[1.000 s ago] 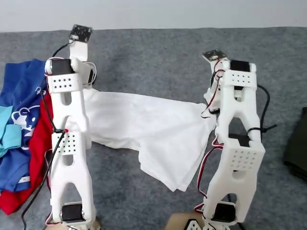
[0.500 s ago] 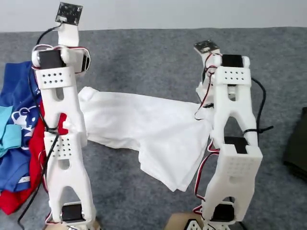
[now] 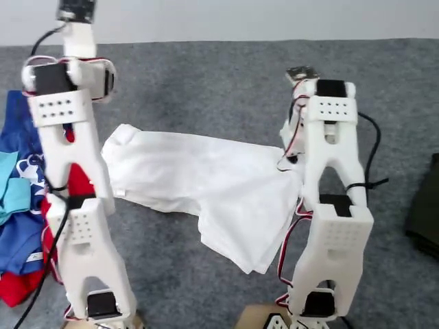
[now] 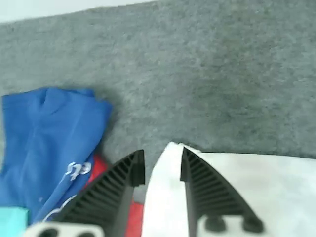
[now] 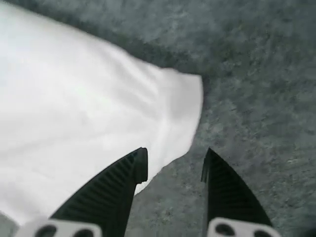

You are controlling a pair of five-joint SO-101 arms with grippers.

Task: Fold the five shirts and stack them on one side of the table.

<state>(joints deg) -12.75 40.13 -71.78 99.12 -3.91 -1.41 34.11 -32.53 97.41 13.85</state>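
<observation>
Parts of the white shirt point(image 3: 206, 181) are hidden in the high view: the left arm point(image 3: 68, 157) covers the near side of its left end, and the right arm point(image 3: 333, 171) covers its right edge. Collar and sleeves cannot be made out, so which way it faces cannot be told. Its long axis runs left to right across the middle of the grey mat point(image 3: 206, 82), and a rumpled flap spreads toward the near side on its right half.

The left gripper point(image 4: 161, 157) hangs over the shirt's left corner with its jaws a narrow way apart. They do not touch the cloth. The right gripper point(image 5: 175, 153) sits over the shirt's right edge with its jaws wider apart and cloth and bare mat between the tips.

At the left edge a blue shirt point(image 3: 24, 130), a red shirt point(image 3: 14, 288) and a teal shirt point(image 3: 14, 192) lie heaped, cut off by the frame and partly behind the left arm. A dark object point(image 3: 425, 205) at the right edge is also cut off.
</observation>
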